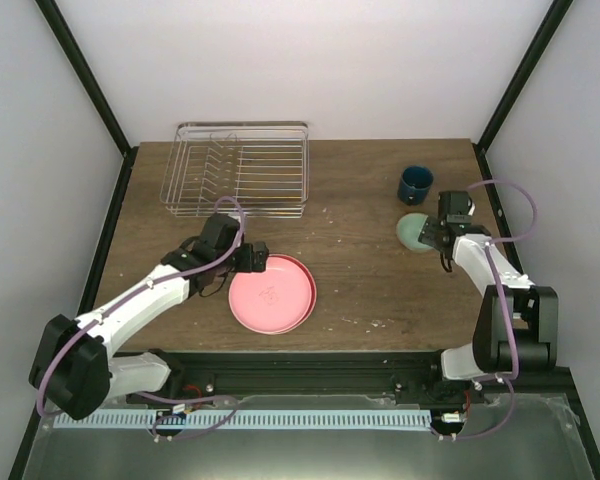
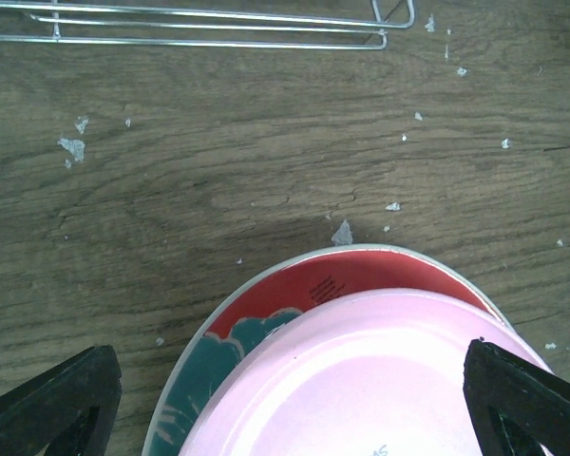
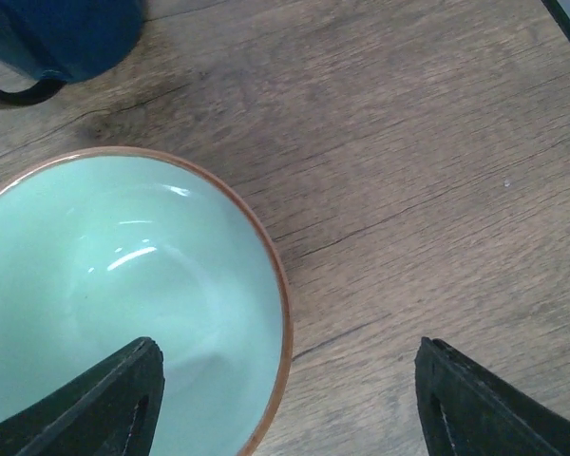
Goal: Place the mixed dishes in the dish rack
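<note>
Slippage is risked at the small pale mint-green bowl [image 3: 123,275], its rim set between the part-open, empty right gripper [image 3: 287,347] jaws. Between the wide-open, empty left gripper [image 2: 290,351] jaws, the round pink plate [image 2: 380,380] is stacked on a red-and-teal floral plate [image 2: 313,285]; both could be dragged.

The left arm [image 1: 140,295] stretches forward and to the right from its base, forearm low. The left pincer [image 1: 252,258] points down and rightward, its black fingers [image 2: 57,399] spread as wide as they go. The right arm [image 1: 485,270] rises from its base and bends left. The right pincer [image 1: 427,235] tilts downward, its fingers [image 3: 484,408] well apart.
</note>
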